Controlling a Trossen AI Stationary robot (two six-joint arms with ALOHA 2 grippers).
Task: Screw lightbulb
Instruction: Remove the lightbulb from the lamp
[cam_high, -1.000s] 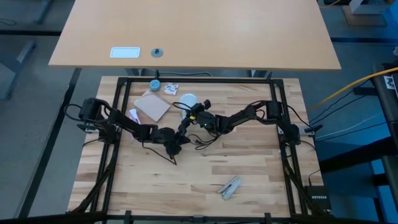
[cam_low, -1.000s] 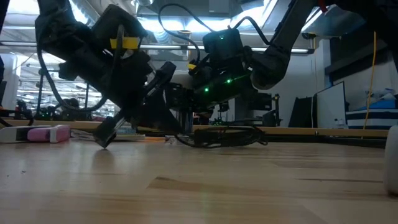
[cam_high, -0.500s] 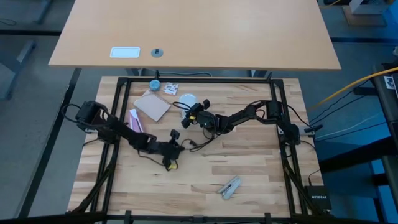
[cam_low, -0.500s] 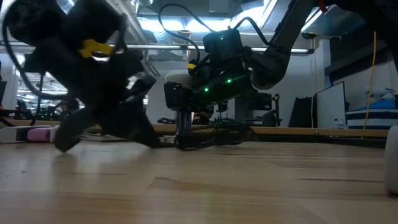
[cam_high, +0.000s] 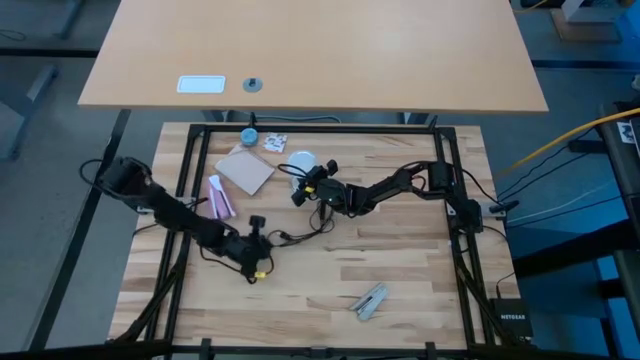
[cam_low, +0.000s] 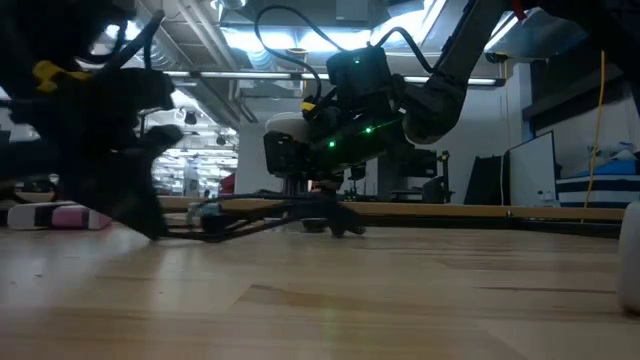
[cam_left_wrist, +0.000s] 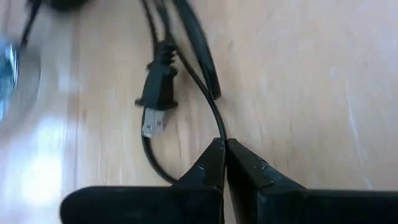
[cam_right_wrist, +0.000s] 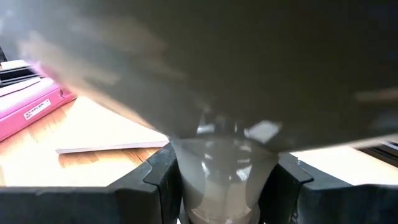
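Note:
The frosted-white lightbulb sits between the fingers of my right gripper, which is shut on it at the table's middle, right beside the round silver lamp disc. The disc fills the right wrist view as a blurred grey mass, and the bulb's wide end meets it. The lamp's black cord runs from there to my left gripper, which is shut on it nearer the table's front left. The cord's plug lies flat on the wood. My left gripper pinches the black cord between its two fingertips, at a stretch close to the plug. The fingers slant down at it from the table's left side. The cord runs low over the table toward the lamp. My right gripper pinches the bulb's round globe between its two fingers, one on either side. The fingers come nearly level from the table's right side. The bulb's narrow end points down and its wide end up into the grey lamp part, clear of the table.
A pink case, a brown card sheet, a small blue cap and a printed slip lie at the back left. A silvery object lies near the front. A black frame borders the wooden table.
My left gripper has moved toward the table's left and near edges and rolled about its own axis, dragging the black cord with it. The cord, bunched near the lamp before, is now drawn out in a long low line. My right gripper and the bulb kept still.

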